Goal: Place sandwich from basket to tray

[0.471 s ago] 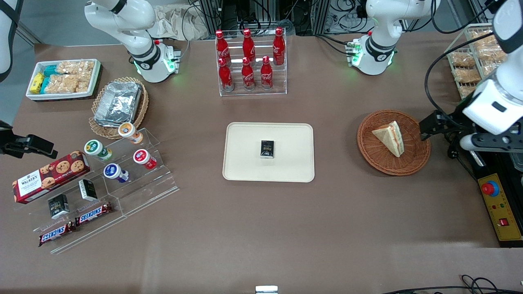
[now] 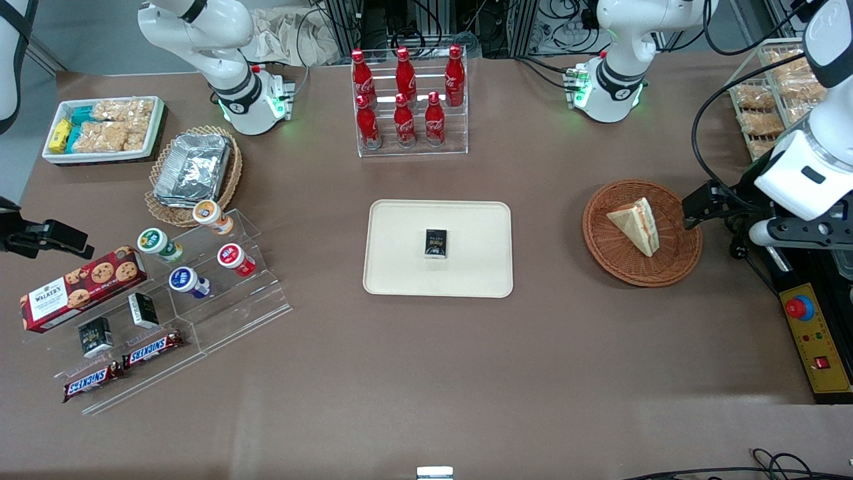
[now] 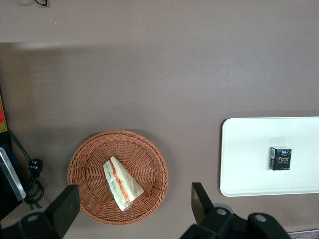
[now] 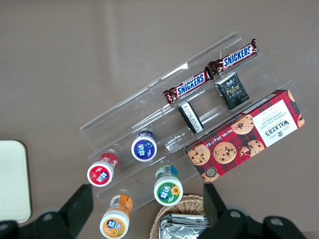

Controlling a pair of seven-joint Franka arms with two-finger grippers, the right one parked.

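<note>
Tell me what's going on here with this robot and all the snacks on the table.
The left arm is going after a sandwich that lies in a round brown wicker basket. Its gripper hangs above the basket's edge toward the working arm's end of the table, jaws open and holding nothing. The sandwich is untouched. The cream tray it is meant for sits mid-table and holds only a small black box.

white arm, black gripper (image 3: 134,206) with 2 dark fingers (image 3: 67,204).

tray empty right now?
No, a small black packet lies on the tray; the sandwich sits in the basket.
</note>
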